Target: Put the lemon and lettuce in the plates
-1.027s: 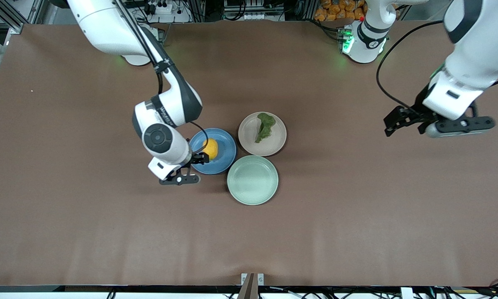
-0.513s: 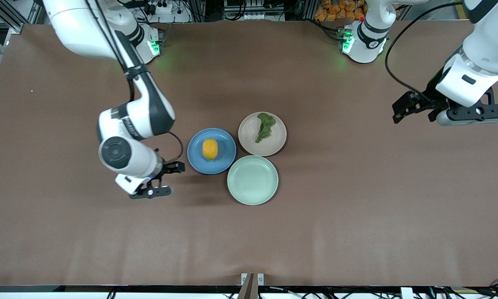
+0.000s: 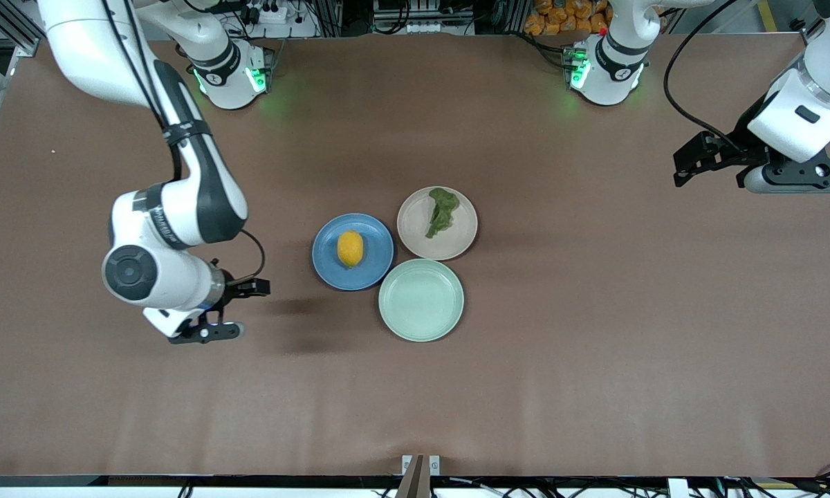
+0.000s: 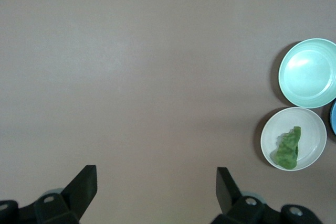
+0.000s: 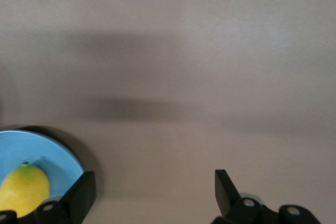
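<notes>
Right gripper (image 3: 238, 304): fingers spread wide, holding nothing, over bare table.
Small oval yellow lemon (image 3: 350, 248): on round blue plate (image 3: 377, 266), near it.
Left gripper (image 4: 156, 192): wide, holding nothing, well apart from the plates.
Dark green ruffled lettuce leaf (image 3: 440, 210): on round beige-pink plate (image 3: 460, 238).

Both arms (image 3: 145, 76) wear glossy white shells with dark grey joint bands; the right arm's wrist ends in a round dark grey cap (image 3: 130, 272); a thin black cable (image 3: 254, 252) loops beside it; another black cable (image 3: 681, 76) arcs along the left arm; both bases (image 3: 598, 66) glow green; the jaws are black, squared, with small round screws on their mounts.
</notes>
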`<state>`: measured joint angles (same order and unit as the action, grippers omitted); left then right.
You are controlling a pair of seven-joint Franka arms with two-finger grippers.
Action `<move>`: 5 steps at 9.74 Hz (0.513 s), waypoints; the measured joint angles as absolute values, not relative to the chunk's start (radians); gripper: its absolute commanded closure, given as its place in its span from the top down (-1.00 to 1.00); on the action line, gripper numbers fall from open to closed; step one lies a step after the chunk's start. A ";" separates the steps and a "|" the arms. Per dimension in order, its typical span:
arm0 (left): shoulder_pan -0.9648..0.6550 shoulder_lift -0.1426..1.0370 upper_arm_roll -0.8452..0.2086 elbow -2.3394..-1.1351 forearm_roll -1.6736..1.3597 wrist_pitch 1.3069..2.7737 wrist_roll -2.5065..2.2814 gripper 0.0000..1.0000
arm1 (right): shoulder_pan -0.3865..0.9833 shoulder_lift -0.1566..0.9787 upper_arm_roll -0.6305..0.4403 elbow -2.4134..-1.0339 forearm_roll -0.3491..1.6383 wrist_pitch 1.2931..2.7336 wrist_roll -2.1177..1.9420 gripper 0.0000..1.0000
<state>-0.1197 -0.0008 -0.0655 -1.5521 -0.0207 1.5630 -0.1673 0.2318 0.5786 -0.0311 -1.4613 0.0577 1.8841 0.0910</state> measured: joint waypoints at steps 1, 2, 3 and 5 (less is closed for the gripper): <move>-0.120 0.004 -0.065 -1.537 -0.021 1.531 -0.166 1.00 | 0.214 0.578 -0.031 -1.459 0.057 1.882 0.069 1.00; -0.120 0.008 -0.065 -1.528 -0.021 1.507 -0.165 1.00 | 0.200 0.578 -0.032 -1.458 0.057 1.881 0.057 1.00; -0.119 0.010 -0.065 -1.525 -0.020 1.494 -0.165 1.00 | 0.187 0.578 -0.035 -1.457 0.056 1.881 0.051 1.00; -0.117 0.015 -0.063 -1.523 -0.020 1.489 -0.165 1.00 | 0.163 0.566 -0.049 -1.457 0.055 1.868 0.048 1.00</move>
<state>-0.1170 0.0149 -0.0625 -1.5231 -0.0196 1.4894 -0.1651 0.1629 0.5658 -0.0493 -1.4568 0.0554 1.8683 0.0481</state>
